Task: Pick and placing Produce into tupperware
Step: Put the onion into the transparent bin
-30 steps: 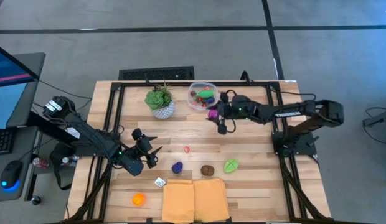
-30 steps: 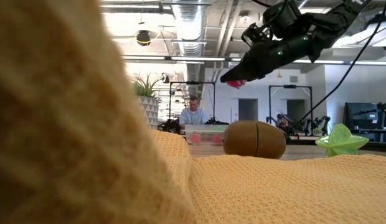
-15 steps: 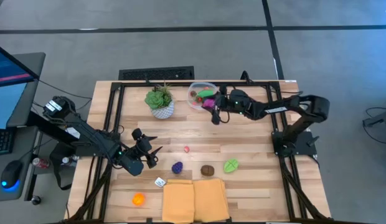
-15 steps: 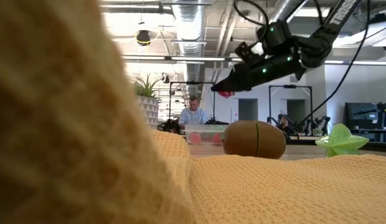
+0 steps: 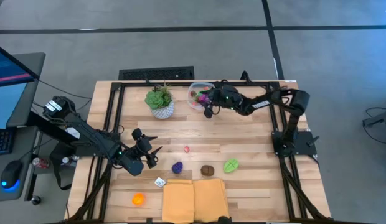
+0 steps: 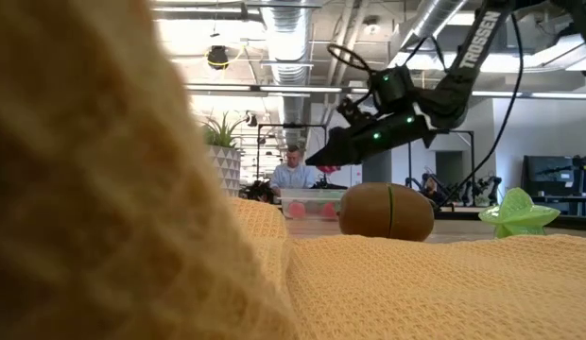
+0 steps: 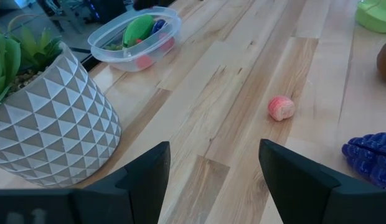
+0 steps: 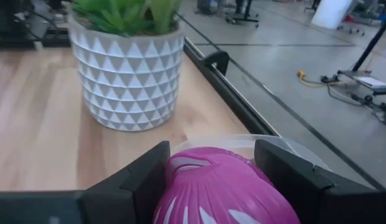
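Placing step: right hand (image 5: 208,106) pinching pink produce (image 8: 227,186) over tupperware (image 5: 197,88) rim, release next; left hand (image 5: 150,155) spread, idle.

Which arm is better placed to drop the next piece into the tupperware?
Right. Its claw grips the pink produce right at the tupperware; the left claw waits empty, farther off.

From my feed, the wooden tabletop (image 5: 243,140) stands on a grey floor (image 5: 180,43) crossed by dark seams. A desk with a lit monitor (image 5: 9,84) and a mouse (image 5: 10,174) sits off to one side. Looking level, I see exposed ceiling ducts (image 6: 293,38), white walls, black metal frames (image 6: 288,142), and a person (image 6: 293,172) seated far back.
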